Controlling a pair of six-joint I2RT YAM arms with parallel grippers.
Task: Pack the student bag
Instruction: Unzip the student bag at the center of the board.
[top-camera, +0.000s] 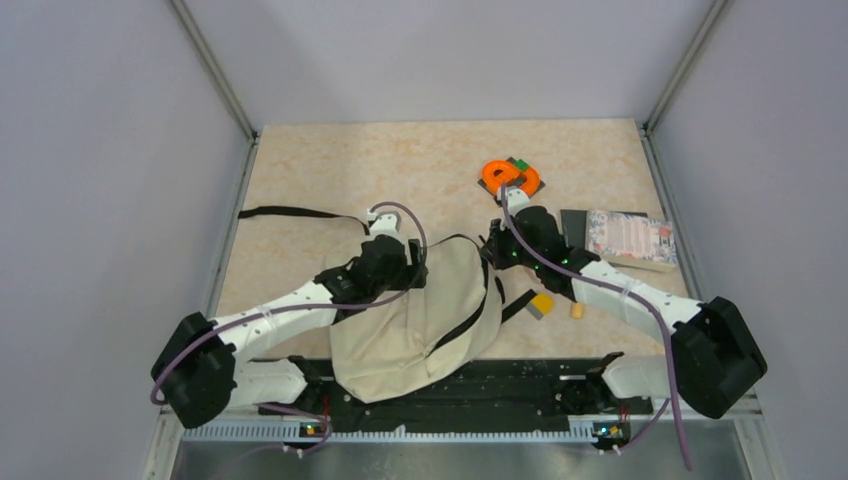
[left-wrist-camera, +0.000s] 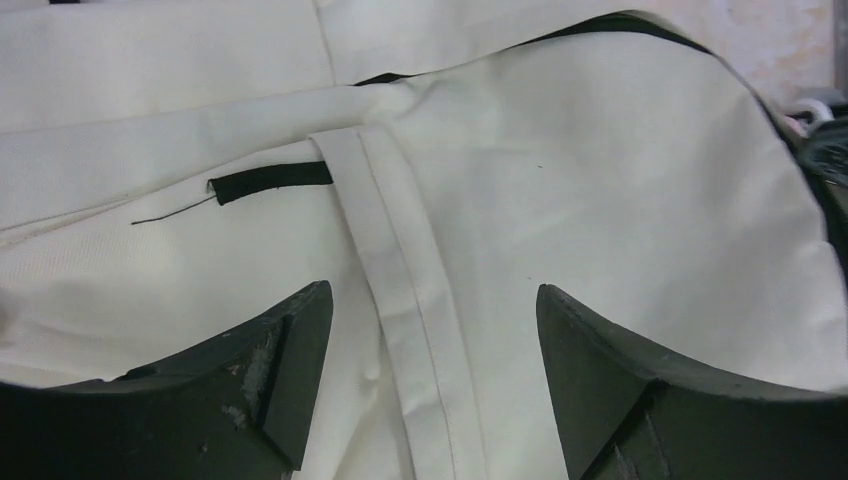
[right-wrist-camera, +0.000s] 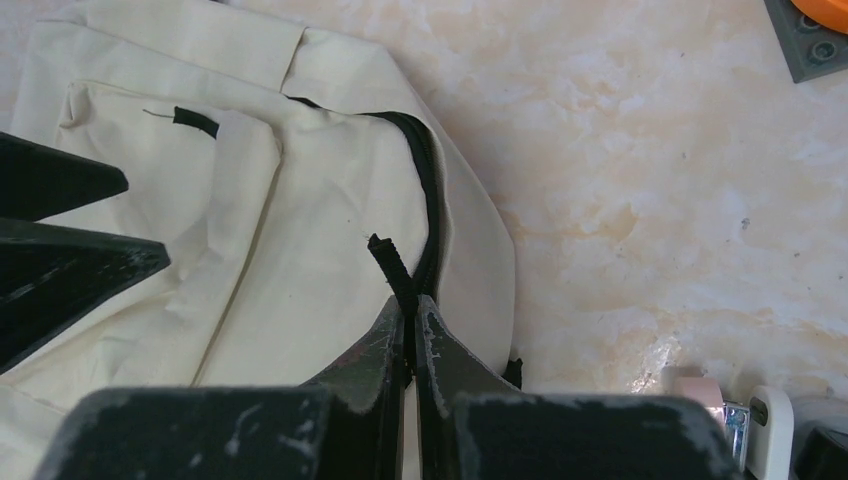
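A: At the near edge of the worktop (top-camera: 400, 170), from above, what lies between the two arms?

B: The student bag (top-camera: 420, 320), cream and slumped flat, its lower end over the black base rail. A black strap (top-camera: 295, 212) trails from it toward the left wall. The left hand (top-camera: 408, 265) sits over its upper left corner and the right hand (top-camera: 495, 248) at its upper right edge.

A: And around it?

B: An orange ring (top-camera: 505, 175) on a grey plate (top-camera: 528, 172) is farther back. A patterned booklet (top-camera: 630, 237) is to the right, and a yellow block (top-camera: 543, 303) is just beside the bag.

A: What does the left wrist view give?

B: The bag (left-wrist-camera: 600, 200) fills it. The left hand (left-wrist-camera: 430, 300) has its jaws spread wide with nothing pinched. Both fingers (left-wrist-camera: 270, 380) hover over a stitched seam band (left-wrist-camera: 400, 280), which runs between them. A short black tab (left-wrist-camera: 270, 182) shows on the cloth above, with a loose thread at its end.

A: And the right wrist view?

B: The right hand (right-wrist-camera: 410, 305) is closed tight on the black zip pull (right-wrist-camera: 390, 260), which sticks up out of the pinch. The zip (right-wrist-camera: 425, 160) curves along the bag's (right-wrist-camera: 300, 230) right edge beside it. Bare worktop (right-wrist-camera: 650, 200) lies to the right, and the grey plate's (right-wrist-camera: 815, 45) corner shows at top right. The left hand's dark fingers (right-wrist-camera: 60, 250) come in from the left, over the bag.
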